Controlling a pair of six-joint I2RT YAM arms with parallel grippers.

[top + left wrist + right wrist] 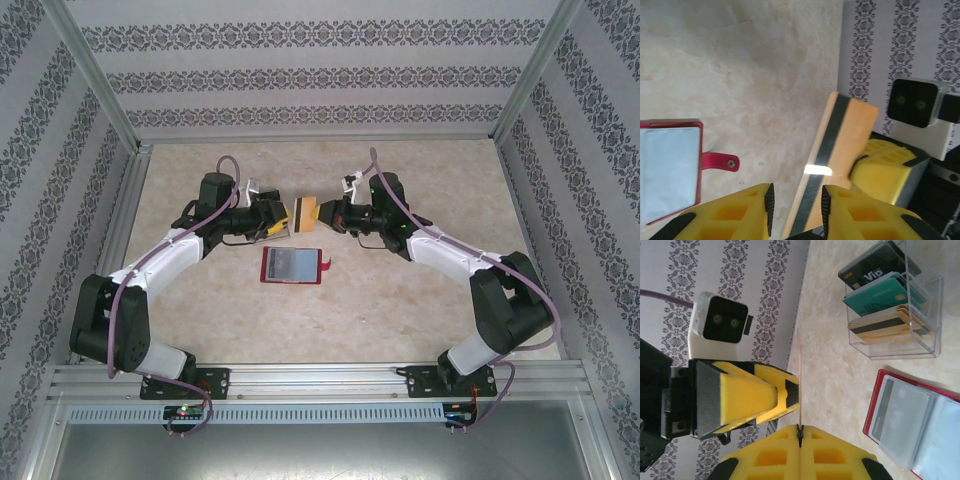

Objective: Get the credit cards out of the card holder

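Top external: both arms meet over the middle of the table [430, 300]. The left gripper [284, 218] and right gripper [324, 213] are nose to nose with an orange card [307, 213] between them. The card holder [292, 264] lies open and flat just nearside of them, apart from both. Its long axis runs left-right, grey-blue inner face up, and the red tab [326, 264] sticks out toward the right arm's side.

Right wrist adds that the right fingers are clamped on the card, seen edge-on as a thin line. Near the holder is a clear stand [935, 315] with black, teal and tan cards slotted in it.

Left wrist adds the card's face with its black stripe [827, 145]. The left fingers stand apart with the card's lower end between them. Bare table shows between one finger and the card, so there's no grip.

The holder is cut off by the left edge in the left wrist view and by the bottom right corner in the right wrist view. Card print is too small to read beyond "VIP".
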